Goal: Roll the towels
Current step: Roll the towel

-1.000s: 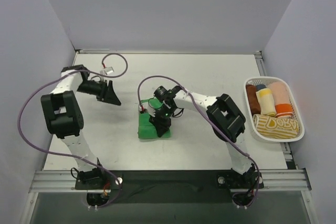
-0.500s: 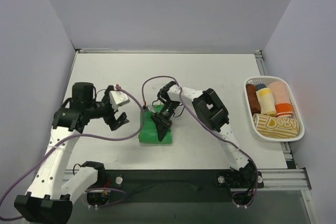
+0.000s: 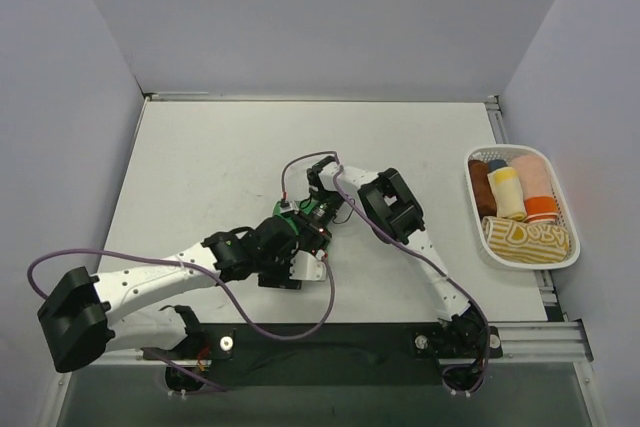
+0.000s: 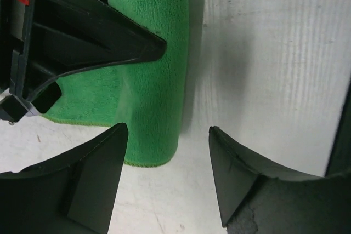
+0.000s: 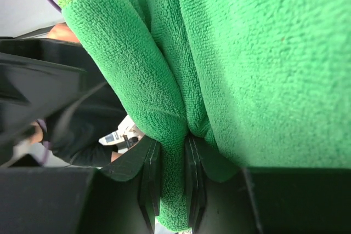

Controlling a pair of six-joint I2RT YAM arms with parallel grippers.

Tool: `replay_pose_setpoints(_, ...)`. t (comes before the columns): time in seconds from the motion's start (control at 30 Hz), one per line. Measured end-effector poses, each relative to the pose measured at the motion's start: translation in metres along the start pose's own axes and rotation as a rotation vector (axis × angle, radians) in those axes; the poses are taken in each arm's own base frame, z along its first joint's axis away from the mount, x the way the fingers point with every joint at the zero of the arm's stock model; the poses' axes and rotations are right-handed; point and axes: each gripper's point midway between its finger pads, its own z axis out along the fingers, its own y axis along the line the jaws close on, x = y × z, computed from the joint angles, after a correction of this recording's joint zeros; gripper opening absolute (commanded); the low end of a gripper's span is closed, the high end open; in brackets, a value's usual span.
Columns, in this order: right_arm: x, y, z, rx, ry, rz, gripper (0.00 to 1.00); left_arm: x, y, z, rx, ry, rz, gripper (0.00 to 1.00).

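While pinching a fold of the towel [image 5: 247, 53] in the right gripper [image 5: 171, 163], jaws narrow with green cloth squeezed between them, hovering the left gripper [image 4: 167, 135] wide over the same towel's end, gripping nothing. Lying toward the front of the bench [image 3: 220, 147], mostly hiding under both grippers in the top view. Showing as a thick folded strip with one rounded, doubled edge, not as a tight cylinder; judging this roll as barely begun. Sitting in the basket [image 3: 522, 265] at the right, well apart: several finished rolls [image 3: 510, 192]. Remaining, by the look of it: turning the strip over itself to its far end, then setting it down.
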Motion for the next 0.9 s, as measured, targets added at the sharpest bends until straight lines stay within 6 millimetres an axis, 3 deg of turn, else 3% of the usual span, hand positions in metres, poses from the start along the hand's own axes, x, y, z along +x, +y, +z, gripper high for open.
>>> replay_pose_setpoints(0.2, -0.001, 0.001, -0.001, -0.004, 0.009, 0.013, 0.04, -0.006, 0.016, 0.024, -0.099, 0.022, 0.082, 0.72)
replay_pose_setpoints(0.4, -0.002, 0.0, -0.003, -0.002, 0.008, 0.016, 0.07, 0.007, 0.002, 0.054, -0.09, 0.07, 0.136, 0.65)
replay_pose_setpoints(0.43, -0.003, 0.0, -0.005, -0.002, 0.005, 0.017, 0.08, 0.006, 0.003, 0.056, -0.096, 0.068, 0.138, 0.63)
replay_pose_setpoints(0.47, -0.003, -0.001, -0.005, -0.001, 0.005, 0.017, 0.1, 0.005, 0.004, 0.056, -0.103, 0.067, 0.137, 0.51)
replay_pose_setpoints(0.53, -0.003, -0.001, -0.006, 0.0, 0.005, 0.017, 0.14, 0.005, 0.007, 0.058, -0.117, 0.069, 0.132, 0.39)
replay_pose_setpoints(0.57, -0.003, -0.001, -0.006, 0.0, 0.005, 0.017, 0.21, 0.005, 0.007, 0.059, -0.118, 0.072, 0.131, 0.3)
replay_pose_setpoints(0.67, -0.003, 0.0, -0.006, -0.002, 0.002, 0.022, 0.33, 0.005, 0.007, 0.059, -0.115, 0.072, 0.124, 0.18)
replay_pose_setpoints(0.8, -0.006, 0.007, -0.013, 0.0, -0.016, 0.045, 0.42, 0.003, 0.001, 0.058, -0.084, 0.059, 0.121, 0.09)
replay_pose_setpoints(0.9, -0.008, 0.009, -0.022, 0.025, -0.035, 0.06, 0.47, -0.001, -0.003, 0.059, -0.044, 0.043, 0.104, 0.09)
